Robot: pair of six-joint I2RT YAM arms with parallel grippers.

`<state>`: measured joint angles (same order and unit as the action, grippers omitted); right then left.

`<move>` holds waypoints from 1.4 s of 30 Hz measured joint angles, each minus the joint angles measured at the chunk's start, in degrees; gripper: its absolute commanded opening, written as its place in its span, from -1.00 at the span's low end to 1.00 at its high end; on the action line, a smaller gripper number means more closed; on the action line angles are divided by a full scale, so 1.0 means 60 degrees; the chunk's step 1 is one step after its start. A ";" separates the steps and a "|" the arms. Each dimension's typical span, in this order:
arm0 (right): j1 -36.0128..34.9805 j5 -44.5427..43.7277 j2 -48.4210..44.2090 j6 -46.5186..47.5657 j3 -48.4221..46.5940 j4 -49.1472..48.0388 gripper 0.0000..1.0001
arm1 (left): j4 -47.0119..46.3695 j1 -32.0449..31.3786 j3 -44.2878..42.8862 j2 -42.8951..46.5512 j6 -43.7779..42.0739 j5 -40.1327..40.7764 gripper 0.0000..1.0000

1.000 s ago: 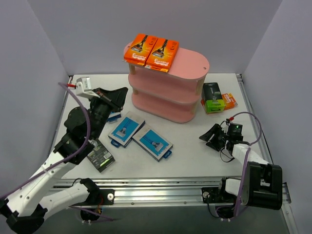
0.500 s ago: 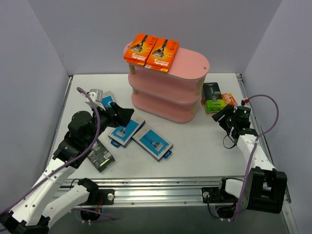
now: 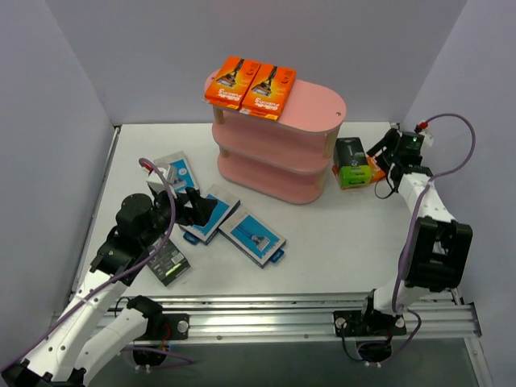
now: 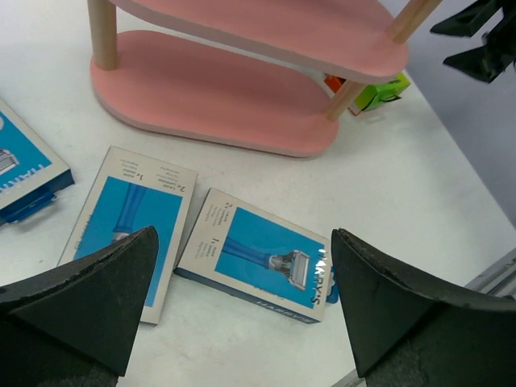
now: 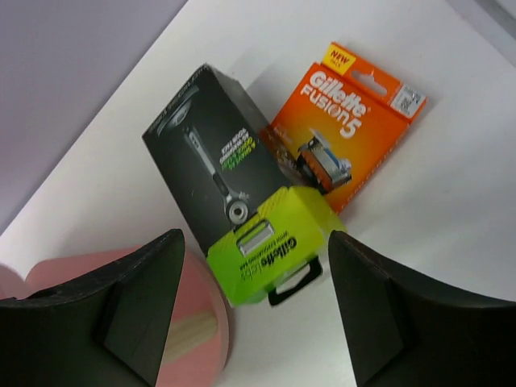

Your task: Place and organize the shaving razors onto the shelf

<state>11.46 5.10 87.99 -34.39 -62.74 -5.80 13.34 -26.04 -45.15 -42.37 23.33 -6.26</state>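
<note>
The pink shelf (image 3: 318,101) stands at the back with two orange razor packs (image 3: 234,81) (image 3: 270,87) on its top board. Three blue-and-white packs lie flat on the table (image 3: 176,171) (image 3: 211,218) (image 3: 252,236). My left gripper (image 3: 203,211) hovers open over the middle one, nothing between its fingers. In the left wrist view two of these packs (image 4: 129,230) (image 4: 266,258) lie below the left gripper (image 4: 242,314). A black-and-lime pack (image 5: 234,193) rests partly on an orange pack (image 5: 343,121) right of the shelf (image 5: 201,314). My right gripper (image 5: 254,322) is open just above them.
Another black pack (image 3: 167,260) lies near the table's front left edge, beside my left arm. The right table edge and side wall run close behind the right gripper (image 3: 380,151). The shelf's lower boards (image 4: 242,89) show bare pink.
My left gripper opened and came down over the middle blue packs. The right arm swung from the front right to the black-and-lime pack, opening wider.
</note>
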 measured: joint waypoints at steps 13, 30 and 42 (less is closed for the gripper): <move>0.1064 0.0419 0.3705 0.0080 -0.3402 0.0011 -0.12 | 0.0390 -0.0707 0.0000 -0.0495 -0.1468 0.1257 0.94; 0.1756 0.2736 0.7031 0.1654 -0.5978 0.0328 -0.14 | 0.0390 -0.0776 0.0000 -0.1129 -0.1716 0.1370 0.94; 0.2200 0.3614 0.7355 0.2572 -0.5544 -0.0022 -0.16 | 0.0390 -0.0885 0.0000 -0.1373 -0.1741 0.1373 0.94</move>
<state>24.67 26.79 132.11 -18.96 -96.01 -5.93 15.68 -31.35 -45.15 -50.61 12.88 1.98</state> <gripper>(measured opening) 0.428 0.969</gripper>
